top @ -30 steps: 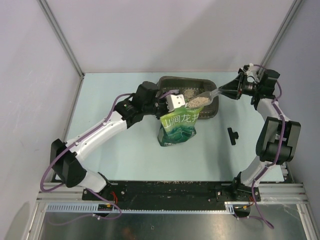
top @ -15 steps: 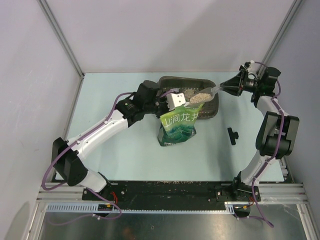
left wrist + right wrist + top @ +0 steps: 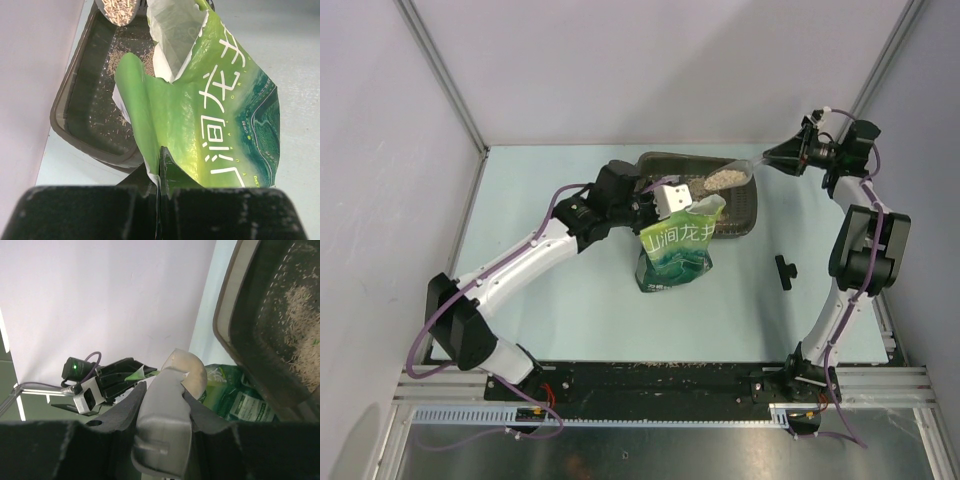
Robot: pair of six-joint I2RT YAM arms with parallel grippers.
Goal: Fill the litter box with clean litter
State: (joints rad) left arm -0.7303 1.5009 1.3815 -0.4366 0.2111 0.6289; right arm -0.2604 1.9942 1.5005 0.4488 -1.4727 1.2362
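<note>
Right jaws clenched on the scoop (image 3: 744, 172) poise clean litter (image 3: 722, 180) directly above the litter box (image 3: 748, 206); left jaws clamp the green bag (image 3: 678, 250).

Bright, even light cast only faint shadows around the glossy green printed pouch (image 3: 677, 250), whose creased face carried soft glare, the near foreground below it blurred.

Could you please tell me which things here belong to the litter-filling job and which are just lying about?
In the job: litter box; clean litter; clear scoop, held by the right hand; green bag, held by the left hand.
Lying about: small black object, right of the bag.
</note>
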